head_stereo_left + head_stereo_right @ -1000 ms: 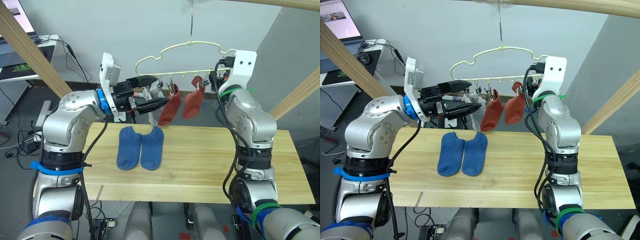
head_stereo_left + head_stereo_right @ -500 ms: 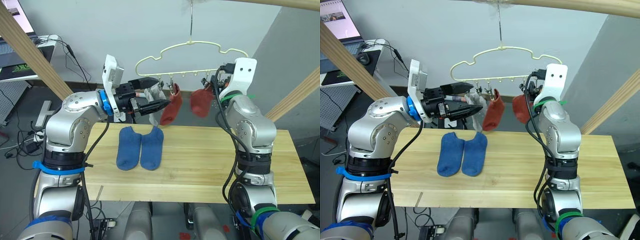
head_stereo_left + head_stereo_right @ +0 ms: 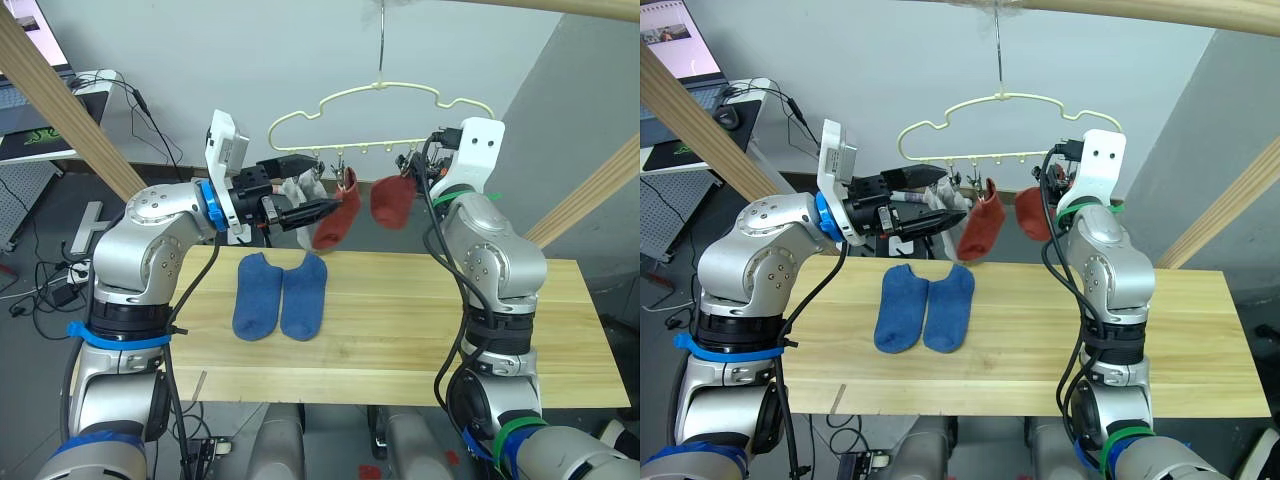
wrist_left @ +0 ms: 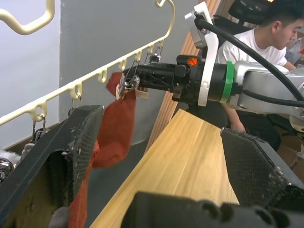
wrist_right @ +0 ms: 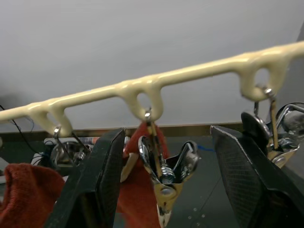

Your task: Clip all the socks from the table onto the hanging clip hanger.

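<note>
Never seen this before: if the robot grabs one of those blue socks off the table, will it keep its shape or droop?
Probably droop: the blue socks lie flat, and the red socks on the clip hanger sag limply. Likely light, too.

A robotics lab or test room, by the look of it. The plank desk (image 3: 400, 330) stands under a bare frame of wooden beams (image 3: 60, 105) against plain grey and white walls. Left of the desk, a side table carries a lit laptop (image 3: 680, 45), with cables (image 3: 40, 275) strewn across the floor below. Beyond the desk's far end sits a person (image 4: 266, 42) in a white T-shirt.
</note>
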{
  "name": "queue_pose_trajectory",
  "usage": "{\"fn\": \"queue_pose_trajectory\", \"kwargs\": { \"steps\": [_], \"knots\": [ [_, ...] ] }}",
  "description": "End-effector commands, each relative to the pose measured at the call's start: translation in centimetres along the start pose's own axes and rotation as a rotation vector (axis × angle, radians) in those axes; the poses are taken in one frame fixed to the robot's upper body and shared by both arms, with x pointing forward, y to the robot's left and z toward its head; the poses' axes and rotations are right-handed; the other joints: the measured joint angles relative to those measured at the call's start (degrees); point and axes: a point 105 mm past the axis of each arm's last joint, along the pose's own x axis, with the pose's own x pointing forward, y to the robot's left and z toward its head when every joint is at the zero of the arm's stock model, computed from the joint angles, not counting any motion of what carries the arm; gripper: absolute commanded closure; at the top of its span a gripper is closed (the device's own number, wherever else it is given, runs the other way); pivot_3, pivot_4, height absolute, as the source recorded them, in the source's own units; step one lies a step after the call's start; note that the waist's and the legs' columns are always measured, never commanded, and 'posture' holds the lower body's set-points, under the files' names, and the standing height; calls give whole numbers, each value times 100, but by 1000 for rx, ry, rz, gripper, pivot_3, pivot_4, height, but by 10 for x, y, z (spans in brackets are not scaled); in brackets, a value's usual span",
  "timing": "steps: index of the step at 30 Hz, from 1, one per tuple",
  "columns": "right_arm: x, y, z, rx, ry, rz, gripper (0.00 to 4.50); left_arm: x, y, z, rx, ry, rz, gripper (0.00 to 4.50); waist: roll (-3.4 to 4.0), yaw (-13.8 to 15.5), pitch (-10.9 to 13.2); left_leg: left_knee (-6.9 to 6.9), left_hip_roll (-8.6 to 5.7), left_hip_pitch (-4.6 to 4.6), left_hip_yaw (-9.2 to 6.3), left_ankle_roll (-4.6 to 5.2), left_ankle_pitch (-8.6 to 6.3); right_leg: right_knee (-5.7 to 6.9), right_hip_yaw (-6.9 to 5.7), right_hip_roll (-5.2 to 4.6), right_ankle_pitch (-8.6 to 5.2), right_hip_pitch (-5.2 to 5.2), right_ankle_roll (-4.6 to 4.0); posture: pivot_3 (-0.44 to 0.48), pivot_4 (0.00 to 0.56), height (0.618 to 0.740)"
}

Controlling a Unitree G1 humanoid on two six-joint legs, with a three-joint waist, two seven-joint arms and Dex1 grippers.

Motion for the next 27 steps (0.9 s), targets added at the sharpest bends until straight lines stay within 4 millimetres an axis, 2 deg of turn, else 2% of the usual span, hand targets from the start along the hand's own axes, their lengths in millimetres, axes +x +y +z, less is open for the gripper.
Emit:
{"fn": "queue_pose_trajectory", "kwargs": {
  "steps": [1, 17, 20, 24, 27],
  "knots": [
    [-4, 3, 14, 20, -54, 12, 1540, 0, -3, 8, 42, -22, -4, 9, 0, 1, 0, 0, 0, 0, 0, 0, 0, 0, 0, 0, 0, 0, 0, 97, 230, 740],
    [0, 4, 20, 11, -72, 8, 1540, -1, -2, 7, 46, -17, 8, 9, 0, 1, 0, 0, 0, 0, 0, 0, 0, 0, 0, 0, 0, 0, 0, 100, 229, 740],
    [0, 4, 21, 5, -77, 9, 2155, -1, -2, 7, 46, -16, 10, 9, 0, 1, 0, 0, 0, 0, 0, 0, 0, -1, 0, 0, 0, 0, 0, 100, 230, 740],
    [1, 3, 22, -1, -81, 4, 3591, -1, -2, 5, 45, -12, 13, 9, 0, 1, 0, 0, 0, 0, 0, 0, 0, 0, 0, 0, 0, 0, 0, 100, 231, 740],
    [1, 2, 23, -2, -84, -1, 4341, -1, -2, 3, 43, -6, 15, 9, 0, 1, 0, 0, 0, 0, 0, 0, 0, 0, 0, 0, 0, 0, 0, 101, 233, 740]
  ]
}}
